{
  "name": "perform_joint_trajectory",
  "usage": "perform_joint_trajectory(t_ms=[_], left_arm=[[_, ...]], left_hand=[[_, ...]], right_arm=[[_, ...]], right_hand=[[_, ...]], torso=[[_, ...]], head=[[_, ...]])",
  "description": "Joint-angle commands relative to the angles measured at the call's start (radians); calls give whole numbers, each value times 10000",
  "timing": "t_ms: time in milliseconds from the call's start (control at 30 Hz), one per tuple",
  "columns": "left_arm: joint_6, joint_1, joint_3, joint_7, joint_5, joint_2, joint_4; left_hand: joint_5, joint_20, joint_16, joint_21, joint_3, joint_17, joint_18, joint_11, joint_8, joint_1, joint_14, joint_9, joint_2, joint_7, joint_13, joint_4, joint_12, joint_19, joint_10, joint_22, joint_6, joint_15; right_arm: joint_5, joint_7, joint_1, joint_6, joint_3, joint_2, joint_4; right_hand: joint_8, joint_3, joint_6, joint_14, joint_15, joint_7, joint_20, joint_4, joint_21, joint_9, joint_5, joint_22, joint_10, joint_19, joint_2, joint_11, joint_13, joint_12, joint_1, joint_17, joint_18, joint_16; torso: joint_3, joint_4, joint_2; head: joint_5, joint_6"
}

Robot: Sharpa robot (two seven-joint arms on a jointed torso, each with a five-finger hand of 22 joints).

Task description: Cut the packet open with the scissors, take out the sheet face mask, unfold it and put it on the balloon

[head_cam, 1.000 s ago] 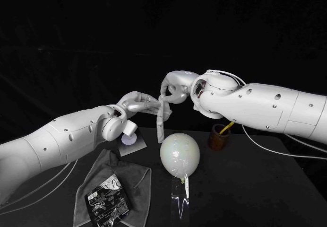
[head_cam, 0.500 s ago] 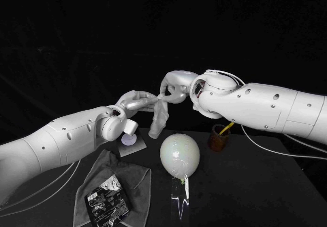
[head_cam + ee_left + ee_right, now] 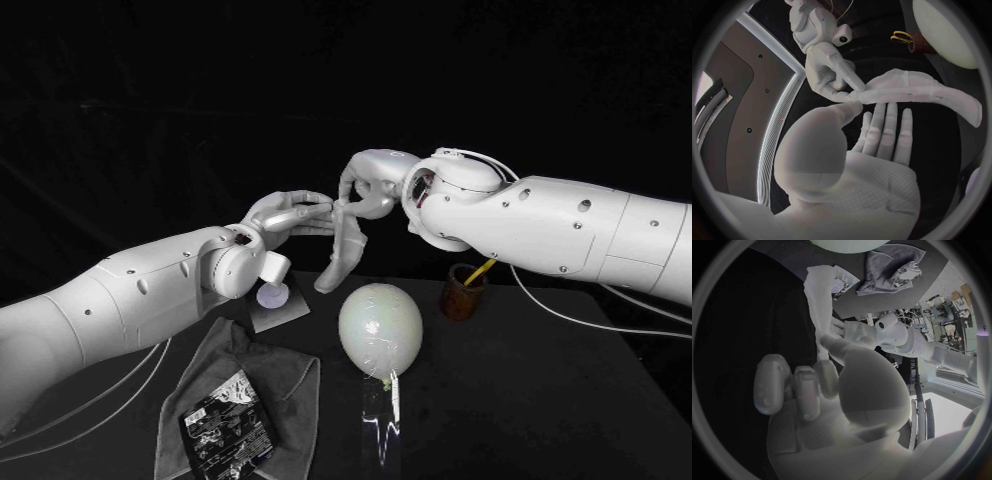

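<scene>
- Nearest the robot, the packet lies on a grey cloth at the left of the black table, with no hand near it.
- Mid-table, the pale balloon rests with its long axis running near to far and its knotted end toward the robot.
- Behind it to the right, a brown cup holds the yellow-handled scissors, well apart from either hand.
- Above the far end of the balloon, both arms meet in the air at the top of the mask, which is out of the packet and not yet unfolded.
- The mask hangs as a narrow folded strip, long axis nearly upright, its lower tip curling toward the left arm, over the table just left of the balloon's far end.
- The right hand pinches the top end of the strip between thumb and fingers.
- The left hand reaches in with its fingers straight, pointing crosswise at the strip, and its thumb touching that end. Whether it truly grips cannot be told.
- Opening the mask likely calls for the hands to draw apart across the strip, then lower it toward the robot onto the balloon, about equally near both hands.
</scene>
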Motion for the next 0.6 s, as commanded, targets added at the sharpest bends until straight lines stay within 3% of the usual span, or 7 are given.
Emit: perform_joint_trajectory(t_ms=[33,133,367,600], left_arm=[[375,5,5,-70,88,44,-14],[437,0,1,-192,-96,72,-49],[339,-17,-12,-393,-517,159,-122],[400,-46,-24,-498,-839,238,-158]], left_hand=[[-20,21,-19,-50,-215,23,-137,51,-97,-10,-109,-136,-381,1064,10,-110,-9,-88,-150,-16,-137,19],[-18,20,-13,-94,-446,51,-172,50,-176,38,-199,-350,-494,1005,20,-213,18,-119,-384,-23,-173,32],[-24,15,149,-154,-899,179,-205,45,-331,208,-340,-1042,-486,902,57,-402,198,-103,-705,-15,613,28],[-20,24,128,-319,-1544,218,-293,178,-718,82,-847,-1740,-581,1018,28,-358,200,-467,-1290,-60,1204,193]], right_arm=[[-159,31,9,-94,4,-9,36],[-152,30,9,-107,4,-22,62],[-134,27,9,-111,5,-42,102],[-126,23,8,-99,5,-43,104]], right_hand=[[56,22,39,1047,-59,-6,-13,20,56,150,67,1880,67,69,11,36,889,58,41,2567,-35,42],[56,22,39,1047,-59,-6,-13,20,56,150,67,1880,67,69,11,36,889,58,41,2567,-35,42],[56,22,39,1047,-59,-6,-13,20,56,150,67,1880,67,69,11,36,889,58,41,2567,-35,42],[56,22,39,1047,-59,-6,-13,20,56,150,67,1880,67,69,11,36,889,58,41,2567,-35,42]], torso=[[2,1,1],[0,-3,3],[2,-1,2],[3,-4,4]], head=[[-8,-5],[-8,-7],[6,-3],[-1,-8]])
